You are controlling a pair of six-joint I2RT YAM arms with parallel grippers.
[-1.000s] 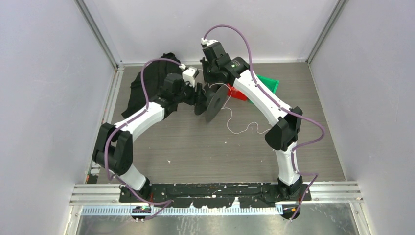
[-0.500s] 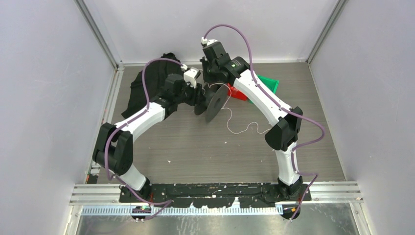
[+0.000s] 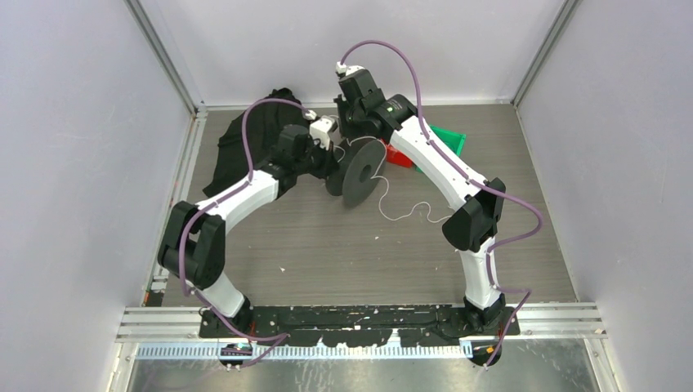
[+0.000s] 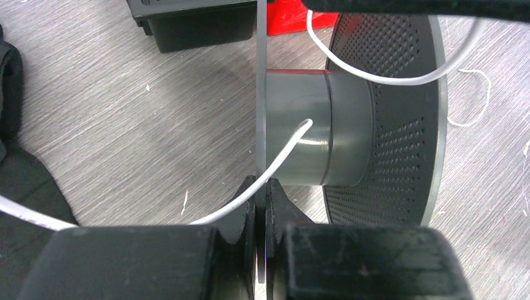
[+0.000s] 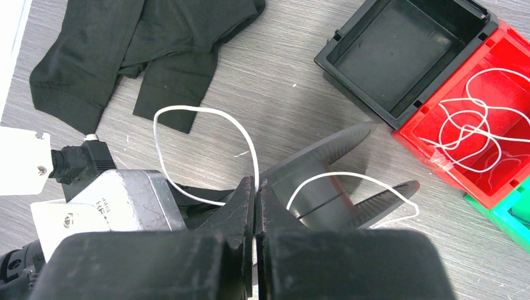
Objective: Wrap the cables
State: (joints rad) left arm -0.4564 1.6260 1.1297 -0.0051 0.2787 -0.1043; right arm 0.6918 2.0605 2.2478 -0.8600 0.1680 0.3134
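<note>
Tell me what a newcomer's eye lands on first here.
First comes the dark spool, held upright at mid-table with its thin flange clamped in the left gripper. Next is the white cable, a loop of it pinched in the shut right gripper just above the spool. Off to the side, the red bin holds more cable in a tangle, and a black cloth lies at the table's far left.

The left arm [image 3: 245,192] and the right arm [image 3: 433,163] both have glossy white link shells between bulky matte black joints. A purple cable [image 3: 243,139] loops loosely along each arm and ends at a small white camera block [image 3: 321,128] by the wrist. The fingers [image 4: 237,206] are matte black and wedge-shaped. Both bases share a black base plate [image 3: 351,317].
</note>
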